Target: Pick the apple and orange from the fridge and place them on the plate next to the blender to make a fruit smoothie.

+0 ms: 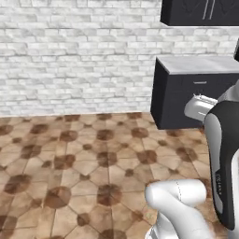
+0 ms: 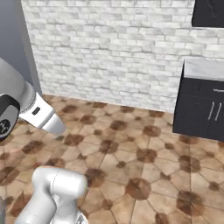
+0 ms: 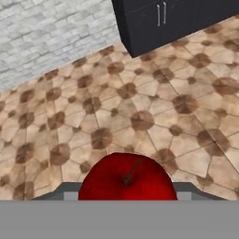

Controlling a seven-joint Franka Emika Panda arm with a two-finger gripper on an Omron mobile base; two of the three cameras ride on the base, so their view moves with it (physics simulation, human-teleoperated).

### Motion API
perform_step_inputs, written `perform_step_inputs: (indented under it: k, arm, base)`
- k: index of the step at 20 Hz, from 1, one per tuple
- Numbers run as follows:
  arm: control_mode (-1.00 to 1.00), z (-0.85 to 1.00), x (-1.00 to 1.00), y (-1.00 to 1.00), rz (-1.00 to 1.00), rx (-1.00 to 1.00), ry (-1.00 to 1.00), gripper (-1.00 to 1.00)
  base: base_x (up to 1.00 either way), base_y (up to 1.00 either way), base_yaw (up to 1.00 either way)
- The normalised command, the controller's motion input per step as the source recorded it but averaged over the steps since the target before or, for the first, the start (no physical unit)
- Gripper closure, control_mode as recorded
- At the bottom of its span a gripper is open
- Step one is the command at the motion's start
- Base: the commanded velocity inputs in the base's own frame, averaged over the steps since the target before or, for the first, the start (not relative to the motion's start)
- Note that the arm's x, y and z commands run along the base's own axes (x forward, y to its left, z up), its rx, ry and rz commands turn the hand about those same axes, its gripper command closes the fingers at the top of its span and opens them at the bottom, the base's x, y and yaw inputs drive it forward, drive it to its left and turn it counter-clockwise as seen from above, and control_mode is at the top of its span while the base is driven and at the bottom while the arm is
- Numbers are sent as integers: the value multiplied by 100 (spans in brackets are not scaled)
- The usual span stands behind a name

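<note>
The glossy red apple point(image 3: 127, 179), a round fruit with a short brown stem, sits right at the gripper in the hand view, clamped between its jaws and carried above the brown patterned tile floor point(image 3: 140, 107). The dark cabinet with silver handles point(image 3: 172, 18) lies ahead and well apart from the apple, toward the top right of that view. By my judgement the coming move turns on carrying the held apple toward that cabinet side, though the plate's place cannot be told from here.

no legible txt, arm point(image 1: 223, 177) markings too blurry
</note>
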Motion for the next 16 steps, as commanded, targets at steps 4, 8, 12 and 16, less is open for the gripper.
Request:
perform_step_inputs:
  k: [4,8,12,16]
  arm:
    - [100,0,0,0,0,0,0,100]
    - [100,0,0,0,0,0,0,100]
    - [100,0,0,0,0,0,0,100]
    - [100,0,0,0,0,0,0,100]
  base:
    - [98,0,-51]
    - [63,0,-68]
    - [31,0,-79]
    - [12,-3,-84]
